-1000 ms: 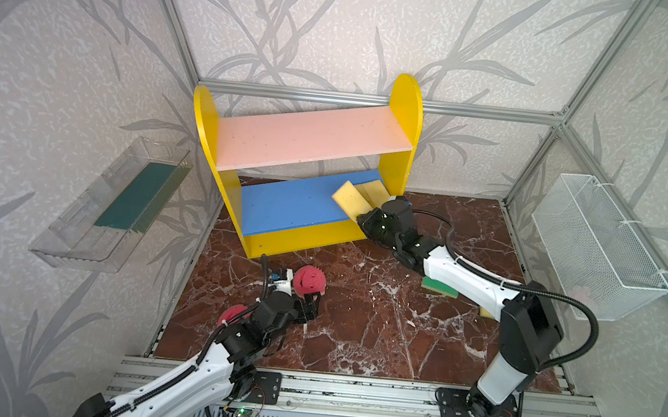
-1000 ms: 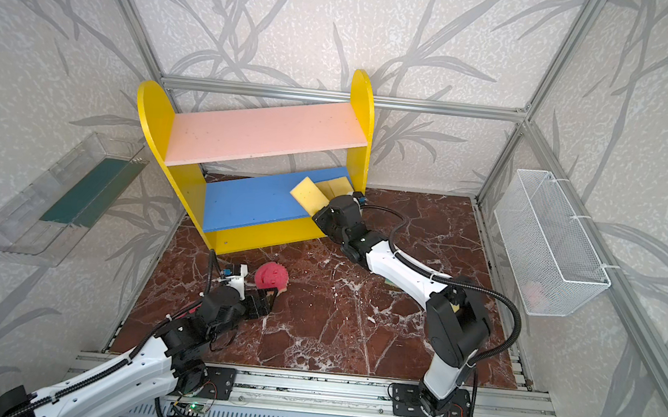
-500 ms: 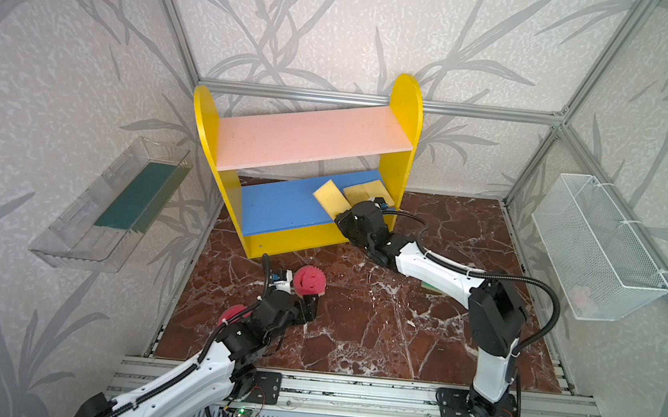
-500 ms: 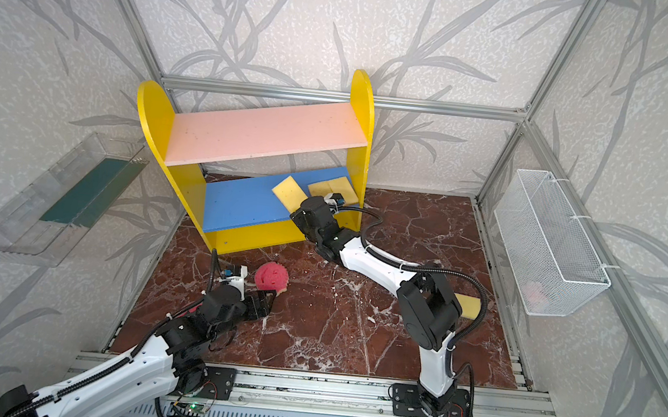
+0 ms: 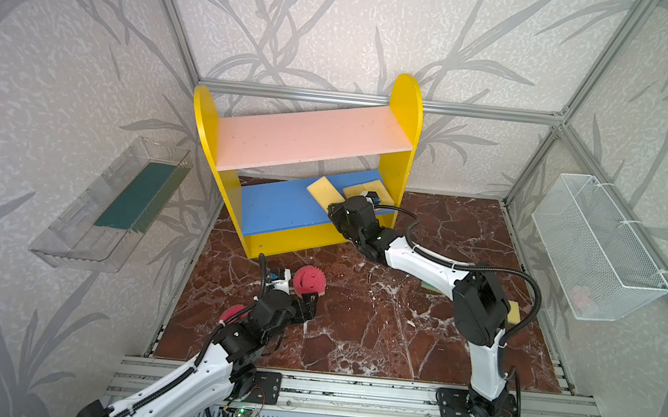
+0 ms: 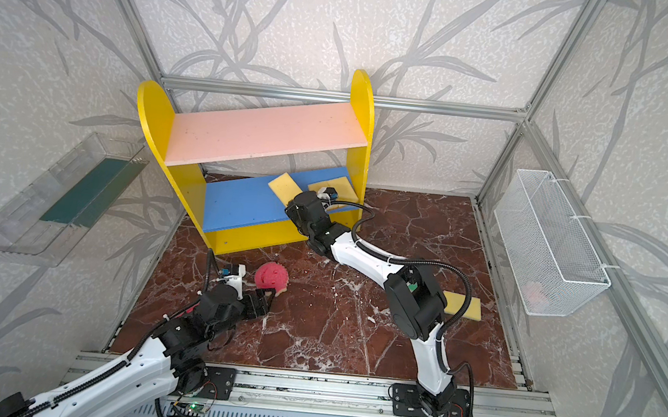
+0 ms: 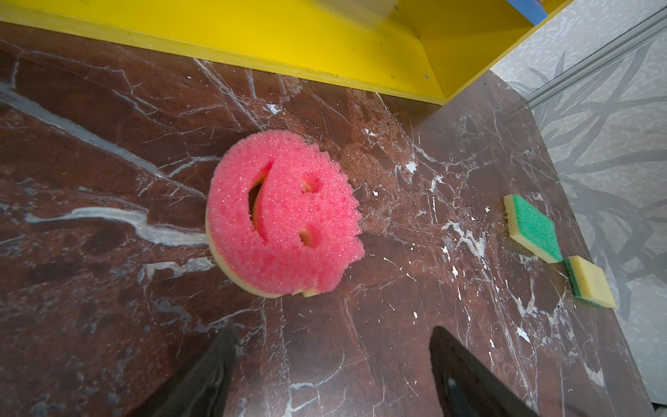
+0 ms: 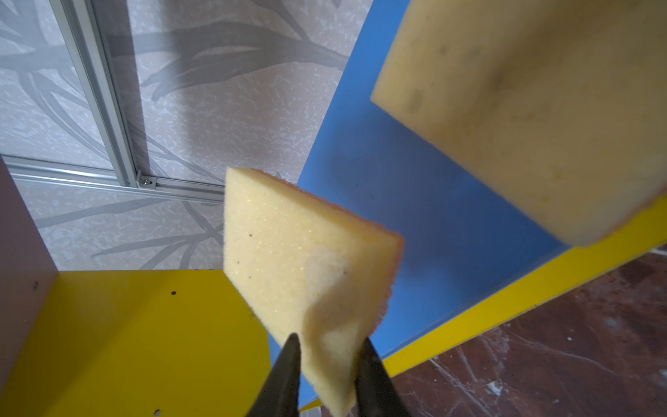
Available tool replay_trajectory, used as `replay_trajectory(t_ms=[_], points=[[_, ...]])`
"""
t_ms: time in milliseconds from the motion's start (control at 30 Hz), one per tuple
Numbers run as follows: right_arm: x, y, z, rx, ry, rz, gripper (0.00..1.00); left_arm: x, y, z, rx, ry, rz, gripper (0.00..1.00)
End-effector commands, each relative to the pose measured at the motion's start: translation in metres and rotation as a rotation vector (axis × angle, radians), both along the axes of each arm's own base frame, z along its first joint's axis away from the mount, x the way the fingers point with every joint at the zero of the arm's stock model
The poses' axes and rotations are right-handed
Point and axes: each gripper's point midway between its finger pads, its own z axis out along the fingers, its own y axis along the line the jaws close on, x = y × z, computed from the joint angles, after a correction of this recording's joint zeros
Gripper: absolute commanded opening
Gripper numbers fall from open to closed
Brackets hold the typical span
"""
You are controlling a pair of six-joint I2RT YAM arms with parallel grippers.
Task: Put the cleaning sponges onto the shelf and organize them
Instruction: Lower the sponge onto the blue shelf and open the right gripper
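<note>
Overhead, in both top views, the right claw (image 5: pixel 334 208) reaches the shelf's (image 5: pixel 282 208) blue board, where 2 sponges (image 5: pixel 326 188) lie. Left wrist: left claw (image 7: pixel 332 372) spread wide, empty, near the pink sponge (image 7: pixel 283 213) on the desk (image 7: pixel 397 325). Right wrist: fingers (image 8: pixel 287 375) flank a yellow sponge (image 8: pixel 306 260); grip unclear.

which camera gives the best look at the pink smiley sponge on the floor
The left wrist view: the pink smiley sponge fills mid-frame, face up, eyes and mouth sharp, lying on the marble floor ahead of the open left gripper. In both top views it is only a small pink disc. The right wrist view misses it.
</note>
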Motion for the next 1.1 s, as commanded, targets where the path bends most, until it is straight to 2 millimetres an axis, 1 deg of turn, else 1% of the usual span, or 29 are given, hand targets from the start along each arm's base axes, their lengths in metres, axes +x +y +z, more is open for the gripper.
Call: replay_trajectory(t_ms=[0,200,367,533,667,800,1067], points=[[0.005,0.01,0.01,0.022,-0.041,0.016,0.34,0.0,0.003,0.001,-0.005,0.007,0.014,0.86],[0.001,0.012,0.015,0.011,-0.058,0.042,0.4,0.002,0.005,0.001,-0.005,0.011,0.022,0.86],[-0.006,0.011,0.014,-0.017,-0.066,0.054,0.5,0.003,0.007,0.002,-0.008,0.012,0.031,0.86],[-0.012,0.01,0.011,-0.139,-0.074,0.083,0.55,0.003,0.009,0.003,-0.014,0.02,0.037,0.86],[-0.013,0.011,0.005,-0.231,-0.076,0.107,0.58,0.003,0.012,0.006,-0.009,0.014,0.046,0.86],[-0.008,0.01,-0.005,-0.27,-0.082,0.093,0.59,0.005,0.015,0.01,-0.007,0.006,0.054,0.86],[-0.001,0.017,-0.018,-0.348,-0.063,0.133,0.59,0.005,0.016,0.007,-0.009,0.018,0.057,0.86]])
